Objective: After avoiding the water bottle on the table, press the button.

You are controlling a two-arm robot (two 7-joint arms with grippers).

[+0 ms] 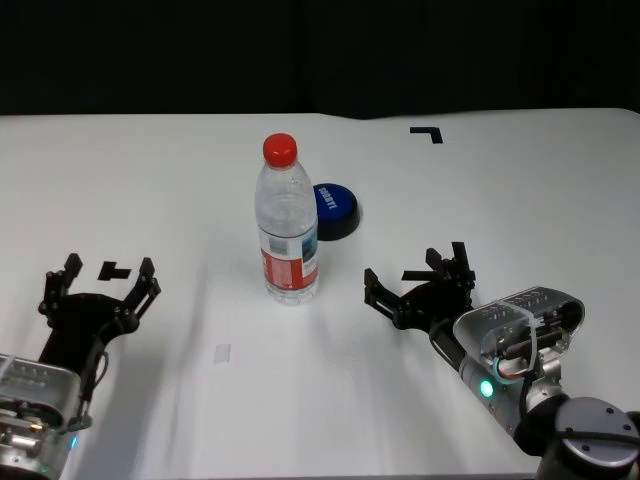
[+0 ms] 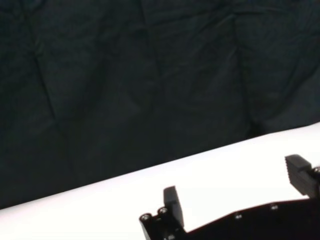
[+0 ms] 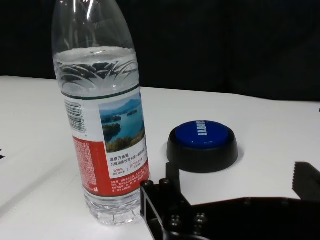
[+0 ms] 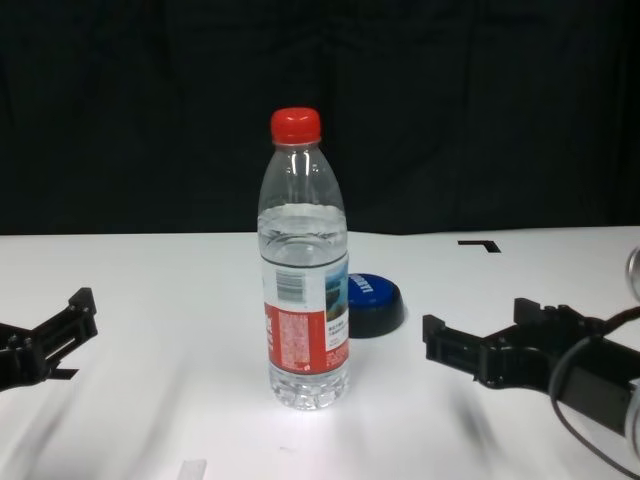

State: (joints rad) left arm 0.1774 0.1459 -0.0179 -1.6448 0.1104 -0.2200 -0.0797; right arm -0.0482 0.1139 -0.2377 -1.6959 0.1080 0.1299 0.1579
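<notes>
The water bottle (image 1: 288,225) stands upright in the middle of the white table (image 1: 150,180), clear with a red cap and a red, white and blue label. The blue button (image 1: 335,208) on its dark base sits just behind the bottle and to its right, partly hidden by it. My right gripper (image 1: 415,272) is open and empty, low over the table to the right of the bottle and nearer to me than the button. The right wrist view shows the bottle (image 3: 107,125) and the button (image 3: 202,145) beyond the open fingers (image 3: 172,180). My left gripper (image 1: 103,278) is open and empty at the near left.
Black tape marks lie at the far right (image 1: 427,131) and near the left gripper (image 1: 113,270). A small pale tape piece (image 1: 222,352) lies in front of the bottle. A black curtain (image 4: 150,100) hangs behind the table's far edge.
</notes>
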